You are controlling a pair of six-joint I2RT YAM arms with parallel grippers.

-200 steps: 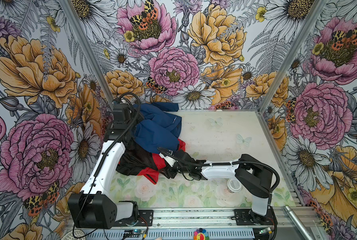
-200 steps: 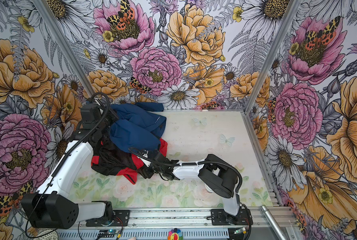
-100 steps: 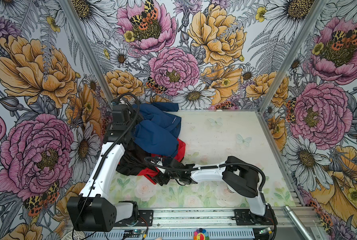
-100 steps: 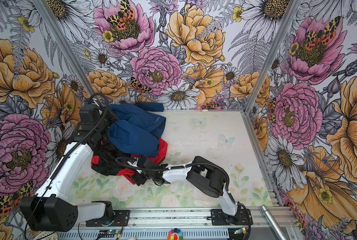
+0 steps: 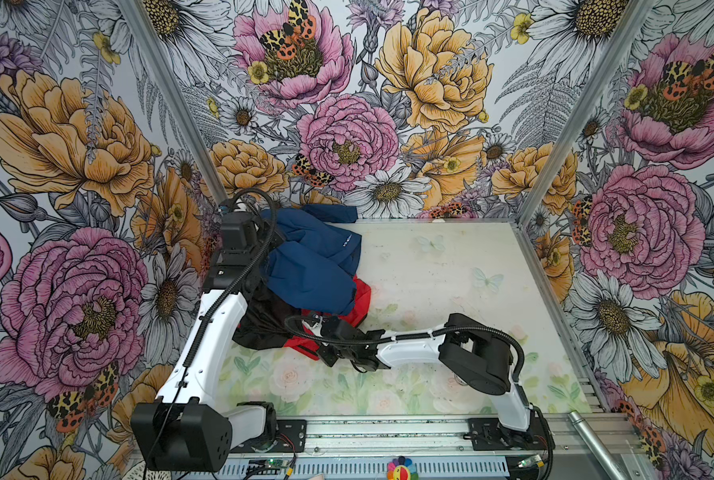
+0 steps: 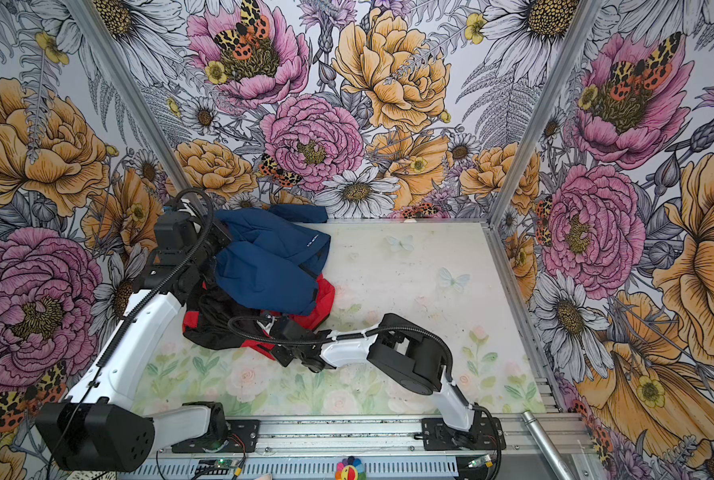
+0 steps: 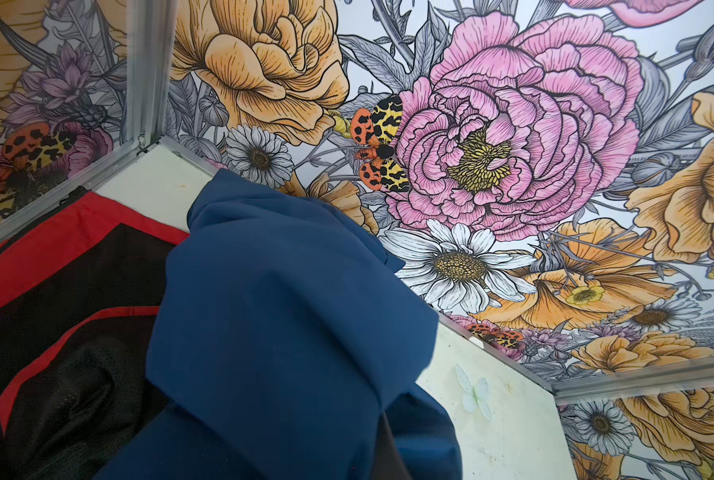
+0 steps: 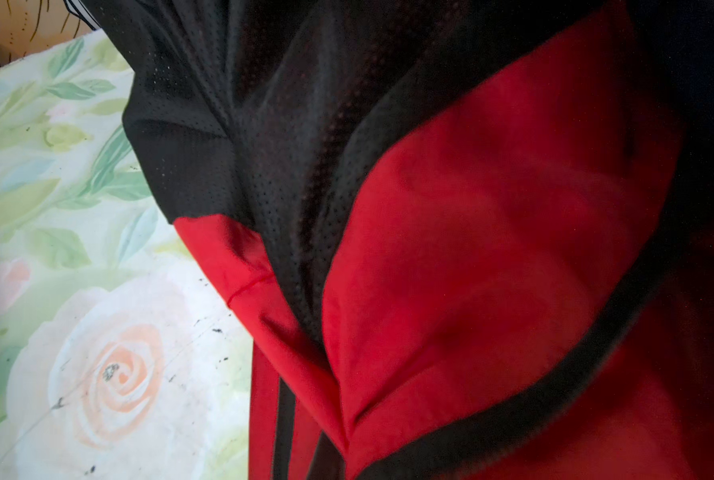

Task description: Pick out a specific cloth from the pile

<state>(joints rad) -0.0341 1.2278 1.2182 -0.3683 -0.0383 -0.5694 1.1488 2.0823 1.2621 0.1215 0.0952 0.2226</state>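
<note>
The red jacket [image 5: 361, 296] with black mesh panels lies at the left side of the counter [image 5: 451, 266], at the bottom of the pile. The navy jacket [image 5: 313, 266] lies over its far part, so only a red edge on the right and the black and red near part [image 6: 210, 328] are visible in both top views. The right gripper [image 5: 329, 358] is at the near red hem. Its fingers are closed, and they seem to pinch this hem, but the right wrist view shows only folded red and black fabric [image 8: 471, 249] very close. The left gripper [image 5: 266, 251] is at the far left of the pile, against the navy jacket [image 7: 284, 332]. Its fingers are closed too, hidden behind the blue fabric.
</note>
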